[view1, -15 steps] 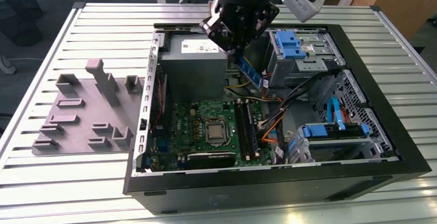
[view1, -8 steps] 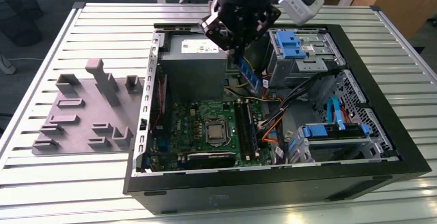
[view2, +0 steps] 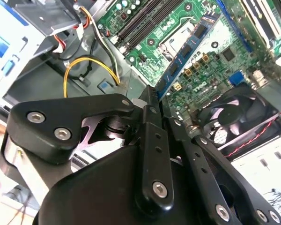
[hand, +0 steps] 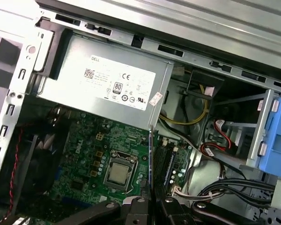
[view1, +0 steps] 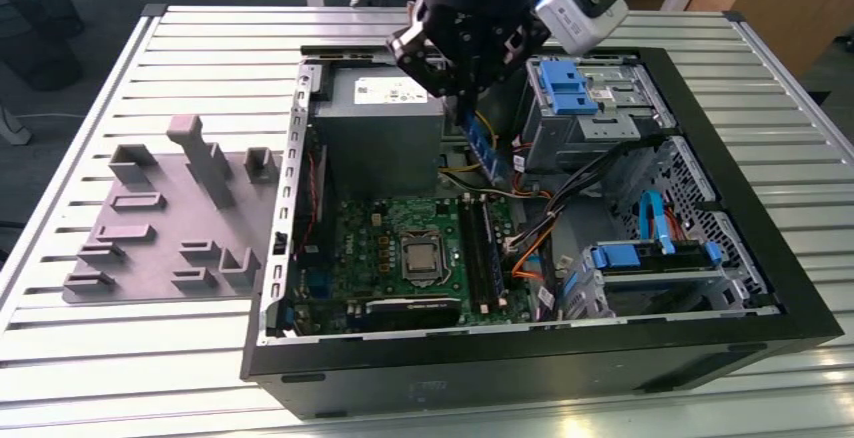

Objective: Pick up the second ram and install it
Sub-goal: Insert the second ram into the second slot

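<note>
The second ram (view2: 189,44) is being held edge-on in the gripper (view2: 152,101), jaws clamped on one short end, above the motherboard (view2: 225,61) inside the open PC case (view1: 747,288). In the exterior view the stick (view1: 483,150) is being carried below the gripper (view1: 461,88), approx. over the slots (view1: 481,248). Judged light, stiff, thin & fragile; it is best gripped by the edges, w/o pressure on chips. Appearance: narrow blue board, row of black chips.

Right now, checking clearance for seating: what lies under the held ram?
Under the ram, held by the gripper, lie the green motherboard and memory slots. The ram covers what is directly beneath.
</note>
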`<state>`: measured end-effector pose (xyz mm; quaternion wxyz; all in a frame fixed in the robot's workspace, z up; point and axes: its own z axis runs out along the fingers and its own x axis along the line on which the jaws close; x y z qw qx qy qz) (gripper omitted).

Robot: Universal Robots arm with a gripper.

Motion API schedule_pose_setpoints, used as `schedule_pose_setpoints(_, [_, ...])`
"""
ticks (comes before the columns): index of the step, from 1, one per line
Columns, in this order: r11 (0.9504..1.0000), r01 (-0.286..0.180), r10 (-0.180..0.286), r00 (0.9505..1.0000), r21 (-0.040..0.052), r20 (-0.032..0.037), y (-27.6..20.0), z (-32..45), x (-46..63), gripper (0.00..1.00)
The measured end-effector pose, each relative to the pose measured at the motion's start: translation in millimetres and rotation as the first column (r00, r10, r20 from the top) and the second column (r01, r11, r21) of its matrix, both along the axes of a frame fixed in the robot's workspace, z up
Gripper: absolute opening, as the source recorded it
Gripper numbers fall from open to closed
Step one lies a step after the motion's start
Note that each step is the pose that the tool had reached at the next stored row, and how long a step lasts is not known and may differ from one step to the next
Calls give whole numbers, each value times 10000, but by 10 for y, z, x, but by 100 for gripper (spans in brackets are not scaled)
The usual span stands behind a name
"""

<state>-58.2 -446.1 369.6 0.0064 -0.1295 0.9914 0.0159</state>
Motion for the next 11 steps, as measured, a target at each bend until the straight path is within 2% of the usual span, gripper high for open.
schedule_pose_setpoints(6, [9968, 796, -796, 9968, -2, 1, 8, -12, 0, 14])
schedule_pose_setpoints(11, [9891, 1475, -1475, 9891, -3, 0, 15, -22, 0, 14])
